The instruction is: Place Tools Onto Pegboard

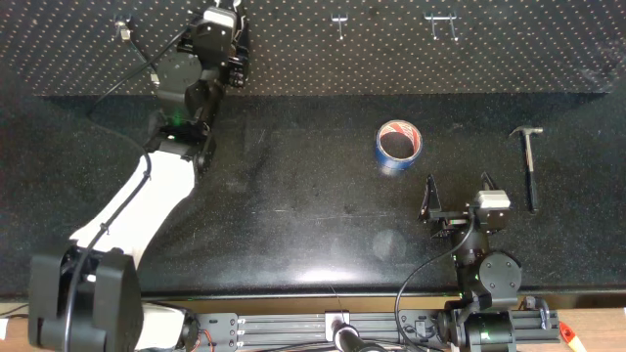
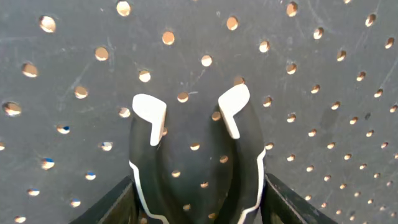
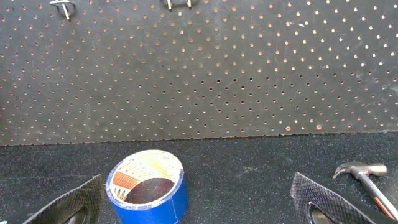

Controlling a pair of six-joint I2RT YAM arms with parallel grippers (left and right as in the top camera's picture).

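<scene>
The left gripper (image 2: pixel 189 115) is up close to the black pegboard full of little holes (image 1: pixel 391 49). Its black fingers are closed on a black tool with white trim. The right gripper (image 1: pixel 458 200) is wide open and empty. From it, the blue roll of tape (image 1: pixel 398 145) lies at 10 o'clock. The small black-handled hammer (image 1: pixel 529 166) lies at 2 o'clock.

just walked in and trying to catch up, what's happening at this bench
Two robot arms are meant to hang tools on a pegboard. The left gripper is up against the board, holding a tool at a hook. The right gripper sits low over the table, open, facing a roll of blue tape and a hammer. Both lie on the table untouched, and the other metal hooks on the board hold nothing.
</scene>
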